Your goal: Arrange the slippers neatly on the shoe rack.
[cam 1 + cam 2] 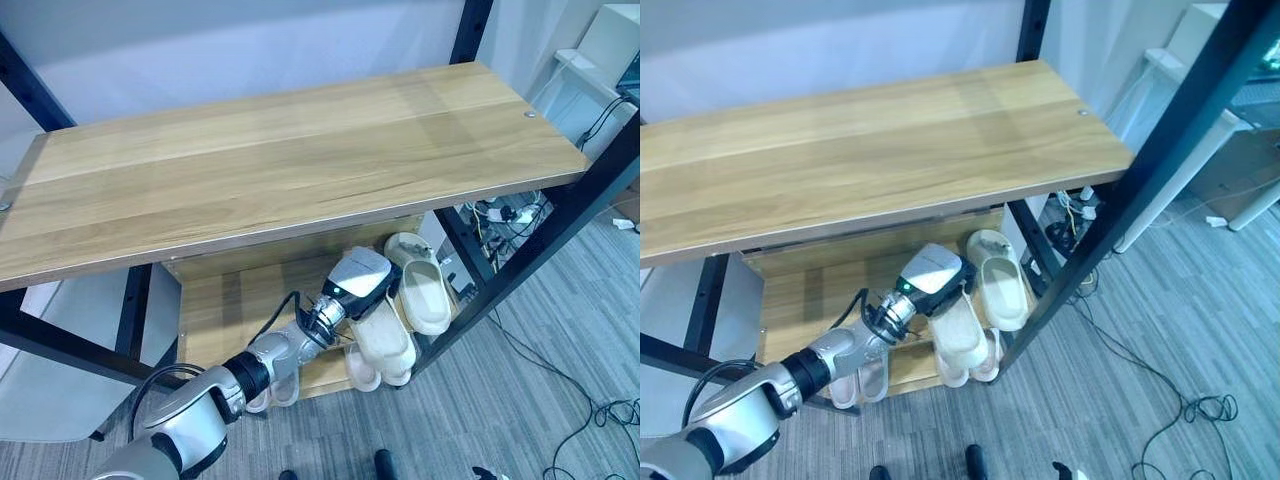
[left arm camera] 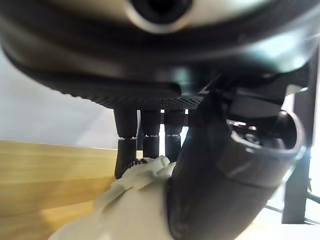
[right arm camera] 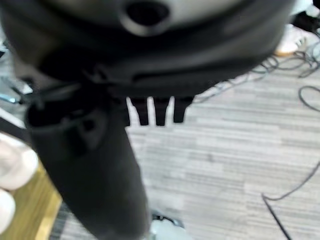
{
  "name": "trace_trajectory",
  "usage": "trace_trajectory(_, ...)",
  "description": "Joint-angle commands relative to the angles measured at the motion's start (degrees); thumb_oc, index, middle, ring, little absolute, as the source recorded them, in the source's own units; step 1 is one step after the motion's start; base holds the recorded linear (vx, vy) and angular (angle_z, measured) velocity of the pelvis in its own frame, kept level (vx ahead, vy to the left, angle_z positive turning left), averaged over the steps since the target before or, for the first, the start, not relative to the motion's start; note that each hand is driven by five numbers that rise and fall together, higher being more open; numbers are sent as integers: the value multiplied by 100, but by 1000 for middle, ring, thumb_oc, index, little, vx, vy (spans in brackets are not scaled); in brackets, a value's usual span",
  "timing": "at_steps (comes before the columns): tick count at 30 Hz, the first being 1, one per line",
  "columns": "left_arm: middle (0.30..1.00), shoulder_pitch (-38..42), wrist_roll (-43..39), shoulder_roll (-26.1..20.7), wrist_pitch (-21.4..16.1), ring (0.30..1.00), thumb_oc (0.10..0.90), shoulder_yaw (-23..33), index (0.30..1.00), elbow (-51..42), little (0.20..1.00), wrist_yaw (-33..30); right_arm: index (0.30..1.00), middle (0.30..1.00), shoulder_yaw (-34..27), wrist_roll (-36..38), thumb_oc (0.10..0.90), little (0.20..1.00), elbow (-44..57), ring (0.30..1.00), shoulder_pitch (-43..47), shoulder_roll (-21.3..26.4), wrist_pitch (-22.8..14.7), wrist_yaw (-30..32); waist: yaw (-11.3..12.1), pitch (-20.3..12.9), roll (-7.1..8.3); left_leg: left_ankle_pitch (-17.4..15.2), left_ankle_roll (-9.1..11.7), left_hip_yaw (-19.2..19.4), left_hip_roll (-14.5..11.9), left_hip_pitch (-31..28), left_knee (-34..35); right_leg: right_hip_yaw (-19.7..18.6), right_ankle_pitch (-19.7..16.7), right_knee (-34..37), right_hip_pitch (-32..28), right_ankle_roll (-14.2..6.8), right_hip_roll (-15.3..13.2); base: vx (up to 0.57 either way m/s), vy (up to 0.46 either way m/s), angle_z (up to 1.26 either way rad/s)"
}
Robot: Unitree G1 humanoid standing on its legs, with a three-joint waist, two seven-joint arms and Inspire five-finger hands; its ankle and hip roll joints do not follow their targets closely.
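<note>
The left hand (image 1: 362,283) reaches under the rack's top shelf (image 1: 280,170), fingers and thumb clasping a cream slipper (image 1: 382,338) on the lower shelf (image 1: 215,310); another slipper (image 1: 425,290) lies just beside it. The right hand (image 3: 100,165) hangs over the floor (image 3: 225,165), relaxed and empty.

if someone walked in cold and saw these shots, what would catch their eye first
Most likely the broad wooden top shelf of the black-framed shoe rack, spanning most of both eye views. Next, the left hand reaching under it to the lower shelf, its fingers and thumb closed on a cream slipper, with a second cream slipper beside it toward the rack's right end. The right hand hangs over grey carpet.
</note>
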State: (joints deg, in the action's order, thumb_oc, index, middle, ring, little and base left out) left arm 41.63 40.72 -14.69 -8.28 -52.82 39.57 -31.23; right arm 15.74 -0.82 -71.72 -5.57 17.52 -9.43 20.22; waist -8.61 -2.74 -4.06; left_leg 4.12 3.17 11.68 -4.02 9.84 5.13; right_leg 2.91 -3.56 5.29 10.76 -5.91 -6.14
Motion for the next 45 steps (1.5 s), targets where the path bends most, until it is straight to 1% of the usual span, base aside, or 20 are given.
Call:
trace_trajectory(1,300,973,58,-69,343,300,400,622,300,897,300,-216,900,900,5,122,800,900,-206,900,114,311,-19,184,51,45,221,-377,72,-375,218,-4,-13,94,7,-29,146,-426,9,0,0,0)
trace_trajectory(8,300,1260,100,64,418,300,400,484,300,1278,300,-203,900,900,90,65,800,900,-205,900,184,332,-26,202,-14,75,277,-351,71,-345,195,122,-13,51,-47,-29,283,-428,20,0,0,0)
trace_trajectory(12,300,1404,166,132,470,300,400,406,300,1416,300,-183,900,900,99,60,800,900,-181,900,212,335,-42,210,-42,83,277,-338,73,-331,191,183,-13,33,-69,-29,352,-433,26,-1,1,-3)
trace_trajectory(13,300,1515,363,140,504,300,400,241,300,1537,300,-123,900,900,122,45,800,900,-183,900,255,356,-43,218,-65,95,270,-333,72,-314,185,217,-13,13,-85,-29,394,-435,29,0,0,0)
trace_trajectory(15,300,1568,453,168,537,300,400,172,300,1630,300,-118,900,900,126,31,800,900,-193,900,287,373,-51,228,-66,105,272,-329,71,-307,185,238,-13,4,-98,-29,421,-439,33,0,0,0)
trace_trajectory(16,314,1682,516,193,582,314,409,126,314,1723,314,-104,900,900,103,54,800,900,-196,900,323,397,-74,263,-77,127,266,-320,69,-305,184,277,-13,-6,-122,-29,473,-444,30,-22,15,-4)
trace_trajectory(17,441,1689,516,198,581,441,494,126,441,1730,441,-107,900,900,100,55,800,900,-197,900,327,398,-74,263,-74,125,264,-319,69,-304,184,283,-13,-7,-124,-29,479,-444,31,-26,21,-6)
trace_trajectory(18,698,1705,519,204,603,698,665,150,698,1756,698,-125,900,900,89,62,800,900,-192,900,322,391,-82,273,-77,132,264,-315,67,-303,181,303,-13,-12,-128,-29,496,-444,30,-16,16,-10)
trace_trajectory(19,900,1680,443,241,616,900,800,247,900,1755,900,-173,900,900,98,48,800,900,-182,900,291,350,-86,291,-74,137,263,-310,66,-302,187,328,-13,-14,-135,-29,519,-441,24,-16,16,-8)
trace_trajectory(24,900,1623,295,240,634,900,800,430,900,1706,900,-221,900,900,145,7,800,900,-168,900,210,285,-86,265,-58,132,272,-324,62,-323,199,298,-13,-4,-116,-29,484,-431,10,-3,2,-1)
trace_trajectory(25,900,1595,129,244,624,900,800,555,900,1674,900,-238,900,900,135,21,800,900,-147,900,202,274,-97,264,-49,137,274,-329,64,-327,203,258,-13,2,-103,-29,449,-431,6,0,0,0)
trace_trajectory(28,900,1504,-78,193,591,900,800,703,900,1560,900,-255,900,900,102,54,800,900,-120,900,202,261,-88,250,-24,149,273,-341,63,-332,217,187,-13,8,-81,-29,382,-431,7,0,0,0)
trace_trajectory(32,900,1402,-218,150,581,900,800,792,900,1463,900,-206,900,900,95,97,800,900,-110,900,227,237,-60,219,15,174,280,-354,58,-338,224,102,-13,19,-62,-29,292,-428,-4,0,0,0)
trace_trajectory(37,900,1155,-770,99,409,900,800,1087,900,1157,900,-112,900,900,65,184,800,900,-105,900,284,178,20,159,85,191,289,-371,47,-361,261,-41,-13,58,-26,-29,127,-430,-22,-7,-1,3)
trace_trajectory(40,900,952,-1734,181,132,900,800,1360,900,857,900,169,900,900,77,189,800,900,-74,900,371,145,95,170,110,202,290,-362,37,-380,276,-102,-13,79,-24,-29,64,-422,-31,-5,-1,2)
trace_trajectory(41,900,935,-1904,194,88,900,800,1404,900,746,900,217,900,900,65,205,800,900,-71,900,395,124,123,169,128,198,289,-357,35,-386,278,-118,-13,96,-27,-29,48,-421,-36,0,0,0)
trace_trajectory(45,900,836,-2082,261,57,900,800,1347,900,491,900,393,900,900,75,231,800,900,-84,900,493,79,208,135,179,207,290,-357,30,-417,280,-159,-13,120,-19,-29,-18,-422,-50,-5,-9,6)
